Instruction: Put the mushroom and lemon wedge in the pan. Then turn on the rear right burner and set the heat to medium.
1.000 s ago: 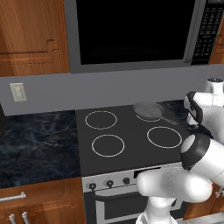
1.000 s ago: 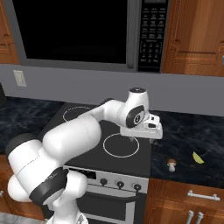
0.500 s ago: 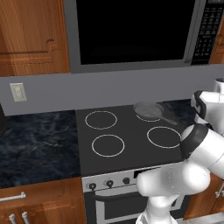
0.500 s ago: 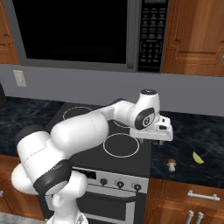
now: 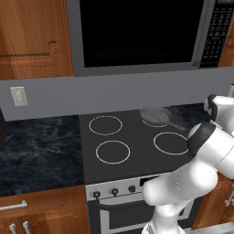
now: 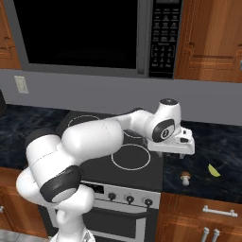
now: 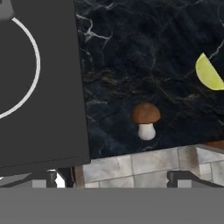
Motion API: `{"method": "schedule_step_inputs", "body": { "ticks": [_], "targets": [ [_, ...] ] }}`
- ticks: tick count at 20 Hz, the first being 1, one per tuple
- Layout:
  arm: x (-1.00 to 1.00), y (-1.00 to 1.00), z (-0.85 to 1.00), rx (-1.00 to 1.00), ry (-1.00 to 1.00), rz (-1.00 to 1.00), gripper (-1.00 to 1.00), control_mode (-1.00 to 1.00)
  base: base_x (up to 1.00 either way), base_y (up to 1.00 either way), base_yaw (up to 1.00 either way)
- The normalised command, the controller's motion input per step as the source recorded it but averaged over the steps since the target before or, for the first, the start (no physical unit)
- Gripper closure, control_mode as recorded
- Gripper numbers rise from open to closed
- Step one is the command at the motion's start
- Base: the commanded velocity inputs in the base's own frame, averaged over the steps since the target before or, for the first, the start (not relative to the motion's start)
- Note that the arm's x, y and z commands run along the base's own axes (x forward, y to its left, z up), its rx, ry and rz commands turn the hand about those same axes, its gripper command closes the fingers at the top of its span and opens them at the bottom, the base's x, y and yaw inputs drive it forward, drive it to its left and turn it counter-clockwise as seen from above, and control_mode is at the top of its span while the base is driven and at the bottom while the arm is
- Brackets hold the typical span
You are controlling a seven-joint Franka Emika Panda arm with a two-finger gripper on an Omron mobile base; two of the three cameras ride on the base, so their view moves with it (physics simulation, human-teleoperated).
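The mushroom (image 7: 145, 119), brown cap on a pale stem, stands on the dark marble counter (image 7: 131, 52) just right of the stove; it also shows in the right base view as the mushroom (image 6: 185, 177). The yellow-green lemon wedge (image 7: 208, 73) lies farther right on the same counter, seen too as the lemon wedge (image 6: 213, 170). My gripper (image 6: 171, 154) hangs open above the counter's left part, a little above and left of the mushroom; in the hand view the gripper (image 7: 111, 179) holds nothing. The grey pan (image 5: 155, 114) rests on the rear right burner (image 5: 157, 124).
The black glass stove (image 5: 128, 160) has three bare ring burners, and one ring (image 7: 30, 65) is close to my hand. Knobs (image 6: 127, 199) line the stove's front panel. A microwave (image 6: 94, 38) hangs overhead. The counter's front edge (image 7: 144, 153) is just beyond the mushroom.
The arm has swung right, off the stove's right edge and out over the counter, nearer the mushroom. The mushroom, wedge and pan have stayed put.
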Motion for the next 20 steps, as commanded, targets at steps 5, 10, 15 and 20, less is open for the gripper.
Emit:
{"method": "schedule_step_inputs", "body": {
  "ticks": [5,10,15,20],
  "targets": [
    [0.00,-0.58,-0.23,0.00,0.00,0.00,-1.00,-1.00,0.00,0.00,0.00],
    [0.00,-0.19,-0.14,0.00,0.00,0.00,-1.00,-1.00,0.00,0.00,0.00],
    [0.00,0.00,-0.09,0.00,0.00,0.00,-1.00,-1.00,0.00,0.00,0.00],
    [0.09,0.00,-0.36,0.00,-0.05,0.00,-1.00,-1.00,0.00,0.00,0.00]
  ]
}}
